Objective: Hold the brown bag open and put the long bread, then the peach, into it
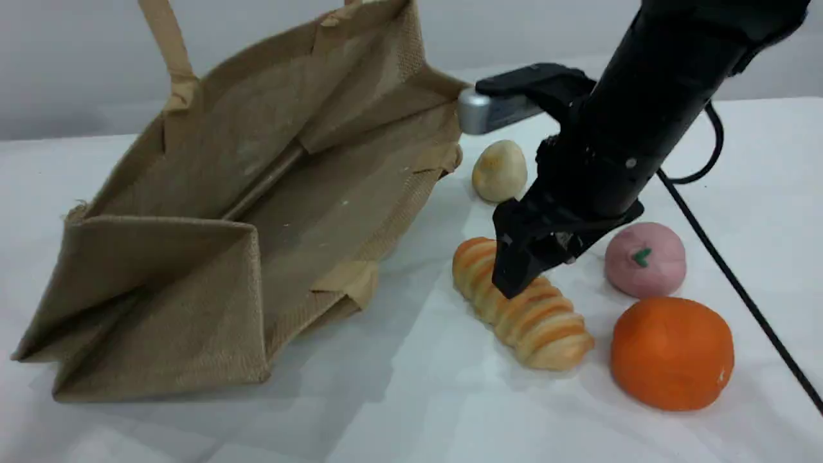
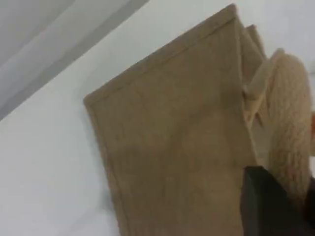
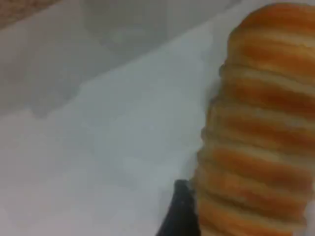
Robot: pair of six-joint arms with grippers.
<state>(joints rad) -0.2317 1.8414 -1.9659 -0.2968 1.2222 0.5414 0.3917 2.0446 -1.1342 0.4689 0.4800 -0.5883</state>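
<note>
The brown bag point(image 1: 212, 212) lies on its side, its mouth gaping toward the right. One beige handle point(image 1: 164, 45) rises out of the top of the scene view. In the left wrist view my left gripper point(image 2: 283, 196) is shut on that rope-like handle point(image 2: 290, 128), above the bag's side panel point(image 2: 172, 137). The long bread point(image 1: 521, 305) rests on the table right of the bag. My right gripper point(image 1: 533, 267) is lowered over its far half, open, one fingertip point(image 3: 179, 216) beside the loaf point(image 3: 261, 123). The pink peach point(image 1: 645, 259) sits just right of the gripper.
A pale lumpy bun point(image 1: 499, 170) lies behind the bread near the bag's mouth. A plain orange ball point(image 1: 672, 352) sits in front of the peach. A black cable point(image 1: 739, 289) runs diagonally along the right side of the white table point(image 1: 418, 399).
</note>
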